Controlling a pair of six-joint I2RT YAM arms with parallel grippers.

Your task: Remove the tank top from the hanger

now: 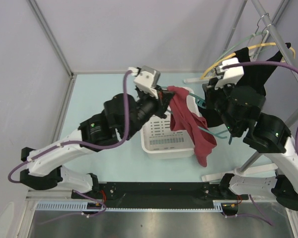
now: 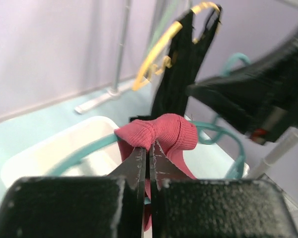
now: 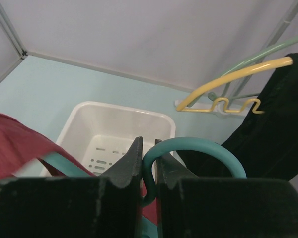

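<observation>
A red tank top [image 1: 188,124] hangs over a teal hanger [image 1: 216,131] above the white basket [image 1: 164,144]. My left gripper [image 1: 161,96] is shut on the top's bunched upper end, seen in the left wrist view [image 2: 161,131] with the gripper [image 2: 150,148] pinching it. The teal hanger [image 2: 223,134] curves behind the cloth. My right gripper [image 1: 208,106] is shut on the hanger's hook; in the right wrist view the gripper [image 3: 148,146] clamps the teal hook [image 3: 188,148]. The red top [image 3: 15,144] shows at the left there.
A black garment [image 1: 258,62] hangs on a yellow hanger [image 1: 233,54] on the metal rack [image 1: 278,34] at the back right, with a pale green hanger [image 1: 238,44] beside it. The white basket [image 3: 114,134] sits below both grippers on the pale blue table [image 1: 104,89].
</observation>
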